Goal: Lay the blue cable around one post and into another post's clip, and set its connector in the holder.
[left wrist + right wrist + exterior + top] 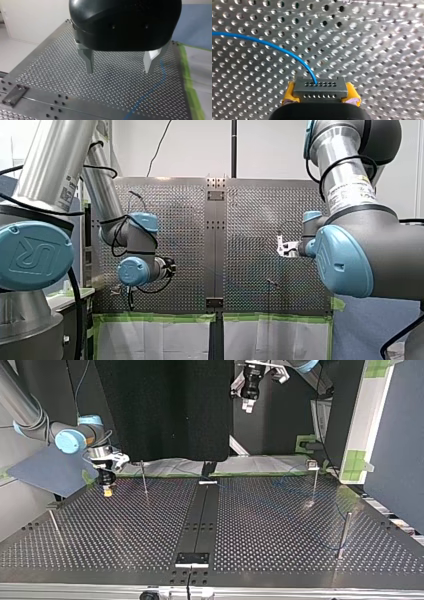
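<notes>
The table [260, 525] fills the top view, with a black strip [200, 510] running from twelve to six o'clock down its middle. My right arm [75, 440] comes into that view at ten o'clock and my left arm [300, 365] at one o'clock. The left gripper [120, 71] hangs high above the table, its metal fingers spread wide with nothing between them. The right gripper [320, 97] sits low at the table's ten o'clock corner, with its yellow pads clenched on the two ends of the connector [320, 86]. In the top view a bare post [144, 477] stands near that gripper, at its three o'clock. The clip post [315, 485] is well apart, at the table's two o'clock. The cable [274, 46] leaves the connector's holed face and curves away ahead of the right gripper and off to one side. In the left wrist view a stretch of it lies on the table just beside one open finger.
</notes>
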`<state>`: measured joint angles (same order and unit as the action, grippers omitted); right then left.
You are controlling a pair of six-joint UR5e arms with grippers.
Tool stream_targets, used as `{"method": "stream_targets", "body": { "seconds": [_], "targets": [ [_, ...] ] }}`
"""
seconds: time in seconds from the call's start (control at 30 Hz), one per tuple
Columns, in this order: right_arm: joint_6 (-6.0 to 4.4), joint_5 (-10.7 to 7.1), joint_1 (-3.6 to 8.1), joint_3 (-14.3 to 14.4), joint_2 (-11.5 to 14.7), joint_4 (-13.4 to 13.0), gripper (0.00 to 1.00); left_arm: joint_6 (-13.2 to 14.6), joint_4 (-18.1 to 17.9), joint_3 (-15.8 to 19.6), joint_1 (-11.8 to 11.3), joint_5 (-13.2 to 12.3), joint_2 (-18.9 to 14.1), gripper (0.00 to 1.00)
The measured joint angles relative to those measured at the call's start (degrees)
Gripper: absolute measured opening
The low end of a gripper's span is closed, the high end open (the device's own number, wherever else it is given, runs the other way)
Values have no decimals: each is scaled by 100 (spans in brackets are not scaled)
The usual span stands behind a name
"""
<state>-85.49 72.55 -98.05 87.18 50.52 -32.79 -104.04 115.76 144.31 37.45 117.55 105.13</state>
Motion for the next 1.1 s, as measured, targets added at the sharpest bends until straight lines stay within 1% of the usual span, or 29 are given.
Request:
{"method": "stream_targets", "body": {
  "seconds": [0.2, 0.3, 0.4, 0.57, 0.7, 0.9, 1.0, 1.1],
  "targets": [
    [-39, 159, -38, 279, 295, -38, 0, 23, 23, 261, -17, -7, 9, 98],
    [-52, 209, -55, 428, 451, -11, 0, 36, 45, 320, -22, -9, 10, 98],
    [-61, 232, -76, 518, 612, 42, 0, 40, 57, 338, -29, -9, 11, 98],
    [-78, 332, -94, 553, 873, 171, 0, 53, 81, 344, -33, -9, 12, 98],
    [-99, 392, -80, 557, 1062, 244, 0, 58, 101, 344, -40, -9, 11, 98],
    [-188, 432, -10, 557, 1364, 320, 0, 65, 106, 346, -46, -9, 11, 98],
    [-219, 490, 23, 555, 1506, 369, 0, 74, 106, 345, -52, -10, 11, 98],
    [-276, 532, 54, 555, 1651, 397, 0, 82, 106, 344, -60, -38, 11, 98]
  ]
}}
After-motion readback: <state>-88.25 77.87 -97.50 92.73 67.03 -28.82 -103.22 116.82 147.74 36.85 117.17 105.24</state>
